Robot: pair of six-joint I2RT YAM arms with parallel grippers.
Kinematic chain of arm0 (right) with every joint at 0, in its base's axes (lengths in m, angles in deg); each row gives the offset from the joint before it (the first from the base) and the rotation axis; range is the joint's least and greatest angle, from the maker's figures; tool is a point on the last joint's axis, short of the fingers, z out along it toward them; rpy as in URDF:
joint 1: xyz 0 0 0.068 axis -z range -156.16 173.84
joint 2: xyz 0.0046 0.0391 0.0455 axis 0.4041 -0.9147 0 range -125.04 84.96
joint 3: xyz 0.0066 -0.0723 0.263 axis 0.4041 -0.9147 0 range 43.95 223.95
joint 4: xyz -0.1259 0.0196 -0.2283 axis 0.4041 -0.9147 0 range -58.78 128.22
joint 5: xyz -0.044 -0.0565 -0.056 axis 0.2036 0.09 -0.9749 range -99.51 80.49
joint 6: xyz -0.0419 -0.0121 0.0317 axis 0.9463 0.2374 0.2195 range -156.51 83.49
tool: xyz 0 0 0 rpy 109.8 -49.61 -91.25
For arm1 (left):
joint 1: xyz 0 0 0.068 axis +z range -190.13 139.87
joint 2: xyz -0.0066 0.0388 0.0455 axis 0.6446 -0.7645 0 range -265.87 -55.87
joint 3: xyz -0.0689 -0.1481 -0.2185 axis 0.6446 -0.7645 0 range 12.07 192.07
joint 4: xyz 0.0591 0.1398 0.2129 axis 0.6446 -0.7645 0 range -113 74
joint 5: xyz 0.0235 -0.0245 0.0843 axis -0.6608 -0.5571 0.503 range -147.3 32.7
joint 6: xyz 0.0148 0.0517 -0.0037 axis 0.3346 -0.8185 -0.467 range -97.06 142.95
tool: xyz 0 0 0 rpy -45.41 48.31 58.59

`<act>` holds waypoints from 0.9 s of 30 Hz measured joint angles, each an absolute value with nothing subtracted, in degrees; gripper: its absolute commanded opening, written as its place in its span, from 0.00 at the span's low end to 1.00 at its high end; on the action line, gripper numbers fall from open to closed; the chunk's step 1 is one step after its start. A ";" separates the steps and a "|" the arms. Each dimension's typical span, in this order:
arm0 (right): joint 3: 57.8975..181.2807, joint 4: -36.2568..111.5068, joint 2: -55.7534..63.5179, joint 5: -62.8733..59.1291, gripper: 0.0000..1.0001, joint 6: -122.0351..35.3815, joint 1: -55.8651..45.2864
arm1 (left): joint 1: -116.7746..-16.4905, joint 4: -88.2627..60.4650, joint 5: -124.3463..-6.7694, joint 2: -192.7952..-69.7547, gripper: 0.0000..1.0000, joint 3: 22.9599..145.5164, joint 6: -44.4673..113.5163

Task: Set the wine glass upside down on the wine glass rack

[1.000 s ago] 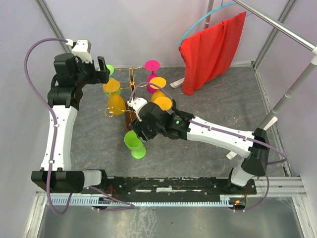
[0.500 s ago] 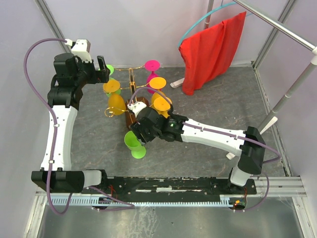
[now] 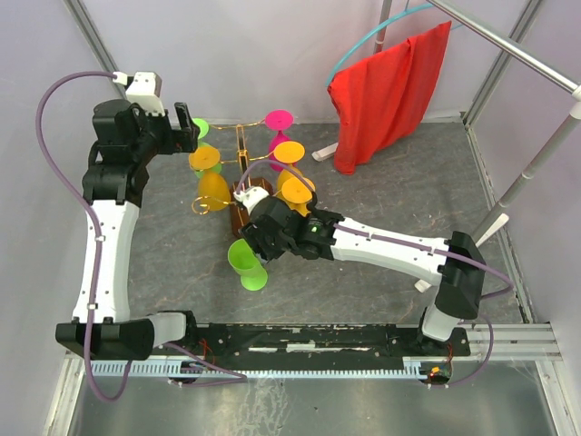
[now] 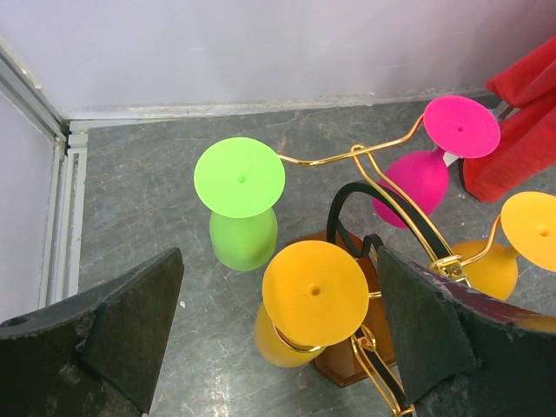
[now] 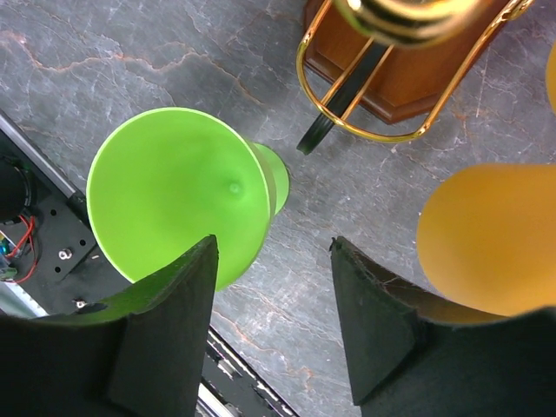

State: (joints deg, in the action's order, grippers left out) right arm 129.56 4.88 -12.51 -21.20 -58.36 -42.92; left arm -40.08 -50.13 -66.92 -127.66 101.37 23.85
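Overview from above: the green wine glass point(image 3: 246, 264) stands upright on the grey surface point(image 3: 408, 200), just in front of the brown base of the wine glass rack point(image 3: 241, 216). Its long axis runs upright, with the open bowl on top. The right arm's fingers point(image 3: 253, 242) hover just over its rim. The left arm's fingers point(image 3: 187, 123) sit well apart from it, up at the far left beside the glasses hung on the gold wire arms, so the right arm is plainly the nearer one. From the left wrist, those left fingers point(image 4: 122, 334) stand wide apart with nothing between them. They look down on a hung green glass point(image 4: 241, 195), a hung orange glass point(image 4: 314, 291) and a hung pink glass point(image 4: 460, 126), all foot-up on the wires; the loose glass does not show here. From the right wrist, the right fingers point(image 5: 165, 339) are apart and clamped on nothing. The loose glass point(image 5: 174, 200) fills the left of this view with its wide round end, and one finger overlaps its lower rim. Most of the glass therefore lies up and to the left of the gap, and only its narrower part sits straight ahead of the gap. Judging from this, the grasp depends on centring the gap over that narrow part before the fingers come together.
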 measured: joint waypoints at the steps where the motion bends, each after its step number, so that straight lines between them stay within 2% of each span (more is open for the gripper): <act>1: 129.56 4.97 -12.64 -20.93 0.57 -58.42 -42.92 | -40.08 -50.13 -66.90 -127.29 0.98 101.37 23.85; 5: 129.56 5.64 -13.95 -19.71 0.48 -58.99 -42.92 | -40.08 -50.13 -66.92 -126.35 0.98 101.34 23.85; 12: 129.54 6.04 -15.37 -18.42 0.17 -59.25 -42.92 | -40.08 -50.15 -66.95 -126.17 0.98 100.88 23.87; 17: 129.54 4.40 -14.80 -19.16 0.02 -58.99 -42.92 | -40.08 -50.15 -66.97 -126.15 0.98 100.88 23.90; 22: 130.10 -0.54 -10.34 -19.91 0.01 -57.88 -42.92 | -40.08 -50.13 -67.30 -126.15 0.98 100.88 24.00; 27: 133.60 -3.43 -0.12 -19.56 0.01 -54.18 -42.92 | -40.08 -50.13 -68.43 -126.02 0.98 100.93 25.03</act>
